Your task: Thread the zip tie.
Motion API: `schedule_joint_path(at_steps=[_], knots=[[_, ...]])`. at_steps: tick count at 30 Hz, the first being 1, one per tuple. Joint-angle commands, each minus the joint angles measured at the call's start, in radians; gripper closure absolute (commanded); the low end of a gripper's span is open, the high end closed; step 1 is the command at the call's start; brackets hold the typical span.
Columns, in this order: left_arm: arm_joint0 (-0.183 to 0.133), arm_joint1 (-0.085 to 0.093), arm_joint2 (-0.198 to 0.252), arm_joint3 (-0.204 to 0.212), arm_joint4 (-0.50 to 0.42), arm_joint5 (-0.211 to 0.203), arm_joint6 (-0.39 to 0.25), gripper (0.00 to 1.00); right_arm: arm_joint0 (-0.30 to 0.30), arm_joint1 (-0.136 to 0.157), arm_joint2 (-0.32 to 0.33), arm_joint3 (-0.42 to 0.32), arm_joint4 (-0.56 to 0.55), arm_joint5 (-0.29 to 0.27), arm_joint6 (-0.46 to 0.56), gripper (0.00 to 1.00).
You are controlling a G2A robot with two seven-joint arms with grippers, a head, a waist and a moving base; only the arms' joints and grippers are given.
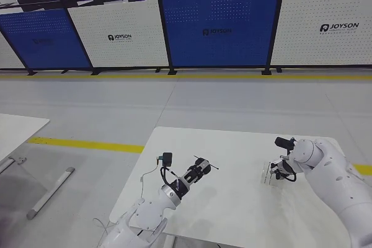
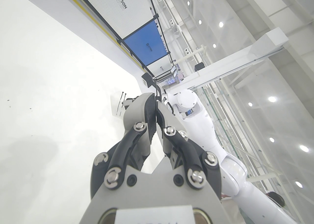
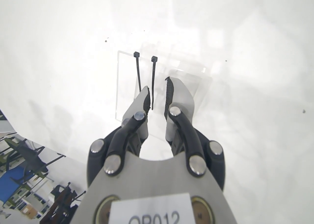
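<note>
Two black zip ties (image 3: 138, 72) lie side by side on a clear plate (image 3: 122, 82) on the white table (image 3: 61, 38). The right gripper (image 3: 157, 85) sits over them, its fingers partly spread with one tie's tail between them and nothing gripped. The left gripper (image 2: 155, 102) is pinched closed on a third zip tie (image 1: 214, 167), well apart from the plate.
</note>
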Motion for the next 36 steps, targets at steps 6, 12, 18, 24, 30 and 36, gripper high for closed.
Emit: schedule_joint_path(at_steps=[6, 12, 18, 24, 30, 36], knots=[[0.0, 0.0, 0.0, 0.0, 0.0, 0.0, 0.0, 1.0, 0.019, -0.027, -0.01, 0.063, 0.003, -0.025, -0.001, 0.85], [0.0, 0.0, 0.0, 0.0, 0.0, 0.0, 0.0, 1.0, 0.033, -0.049, -0.019, 0.109, -0.001, -0.054, -0.011, 1.0], [0.0, 0.0, 0.0, 0.0, 0.0, 0.0, 0.0, 1.0, 0.041, -0.06, -0.017, 0.143, -0.006, -0.102, -0.025, 1.0], [0.0, 0.0, 0.0, 0.0, 0.0, 0.0, 0.0, 1.0, 0.038, -0.05, -0.003, 0.128, -0.027, -0.144, -0.039, 1.0], [0.0, 0.0, 0.0, 0.0, 0.0, 0.0, 0.0, 1.0, 0.01, -0.021, 0.025, 0.051, -0.052, -0.148, -0.054, 1.0], [0.0, 0.0, 0.0, 0.0, 0.0, 0.0, 0.0, 1.0, -0.057, 0.036, 0.094, -0.096, -0.08, -0.116, -0.063, 1.0]])
